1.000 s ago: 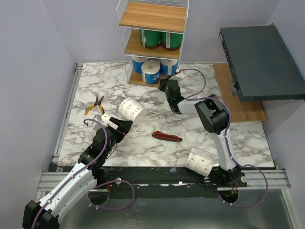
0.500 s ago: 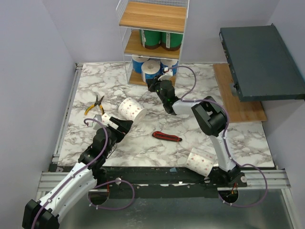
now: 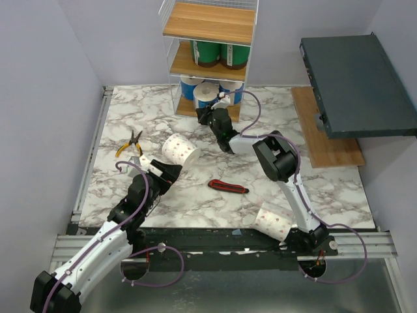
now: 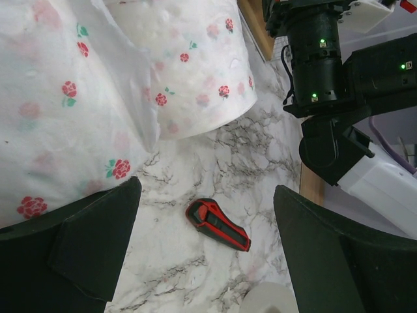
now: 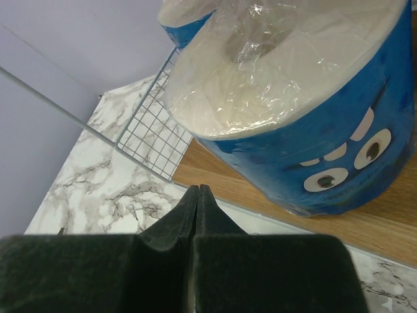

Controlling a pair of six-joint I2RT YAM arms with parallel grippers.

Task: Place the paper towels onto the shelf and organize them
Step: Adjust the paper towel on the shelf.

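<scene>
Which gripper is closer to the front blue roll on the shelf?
Right. The right gripper is just before the blue roll; the left gripper is beside the dotted roll.

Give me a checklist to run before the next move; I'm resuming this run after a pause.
1. Is the right claw unloaded: ok, shut on nothing, facing the blue roll on the shelf.
2. Is the left claw ready to grasp: ok, open.
3. Is the floral roll inside it: not ok, just ahead.
4. Is the utility knife away from that roll: ok, apart on the table.
5. Is the blue roll well back from the tier's edge: cannot tell.
6. Are all rolls shelved: not ok, second floral roll lies at the table's near edge.
</scene>
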